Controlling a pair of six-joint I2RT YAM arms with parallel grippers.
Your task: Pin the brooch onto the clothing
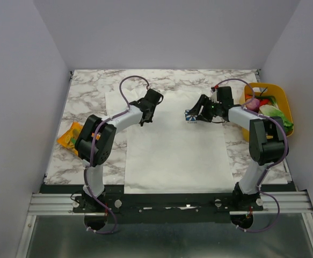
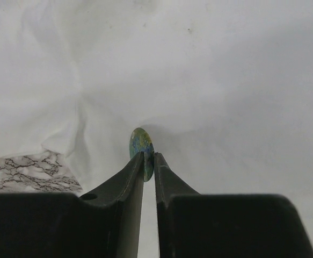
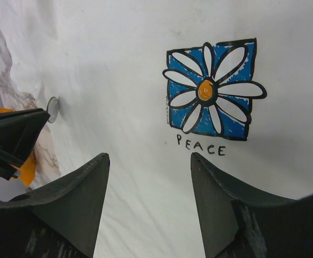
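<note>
The T-shirt (image 1: 172, 150) is lying spread on the middle of the table (image 1: 92, 86), sleeves far and hem near. The left gripper (image 2: 148, 158) is hanging over the shirt's far left part, and the brooch (image 2: 140, 142) is standing on edge between its fingertips. The right gripper (image 3: 148, 156) is hanging over the far right part. The print (image 3: 212, 88) is lying between the two grippers, just beside the right one. A basket (image 1: 282, 91) is standing at the table's far right, right of the shirt. A packet (image 1: 70, 134) is lying left of the shirt.
</note>
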